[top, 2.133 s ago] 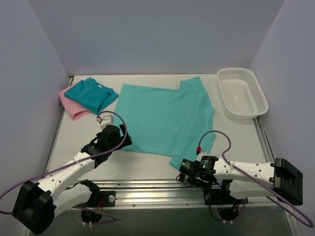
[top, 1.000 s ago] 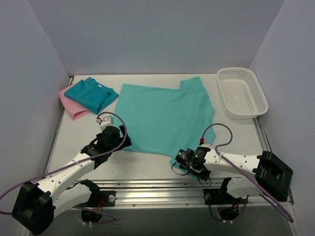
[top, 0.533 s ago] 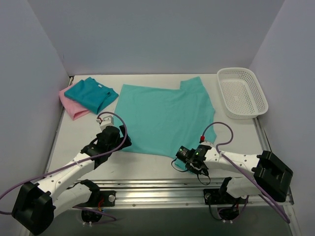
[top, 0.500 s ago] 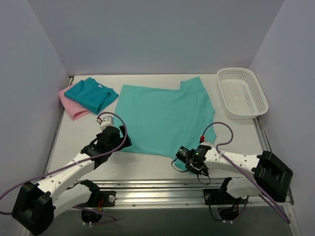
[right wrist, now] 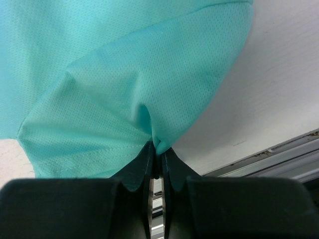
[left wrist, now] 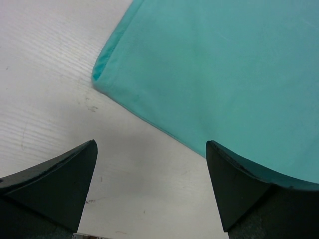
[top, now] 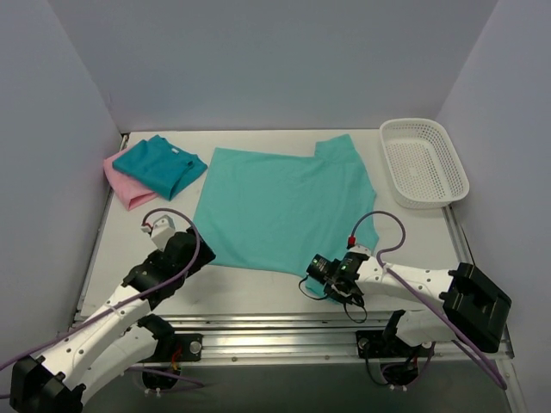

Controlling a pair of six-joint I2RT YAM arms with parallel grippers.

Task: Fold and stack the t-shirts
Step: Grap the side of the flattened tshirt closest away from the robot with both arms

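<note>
Sitting far ahead of the left gripper [top: 185, 256] and off to its left, the pink t-shirt [top: 123, 191] lies folded. The teal-blue t-shirt [top: 159, 163] is folded on top of it and covers most of it. The left gripper is spread wide with nothing between its fingers [left wrist: 60, 179]. In its wrist view, the near left corner of the sea-green t-shirt [top: 288, 206] lies just ahead of the fingertips on the white table [top: 250, 288]. The corner touches neither finger, and the cloth runs on ahead and to the right. That shirt is spread flat, with one sleeve pointing away at the far right. Its near right sleeve is in the right gripper [top: 320, 274], which is clamped tight on a pinch of the fabric. The right wrist view shows the cloth gathered into creases that fan out from the closed fingertips. Well ahead of the right gripper and to its right, the white mesh basket [top: 424, 163] stands near the table's far right corner.
</note>
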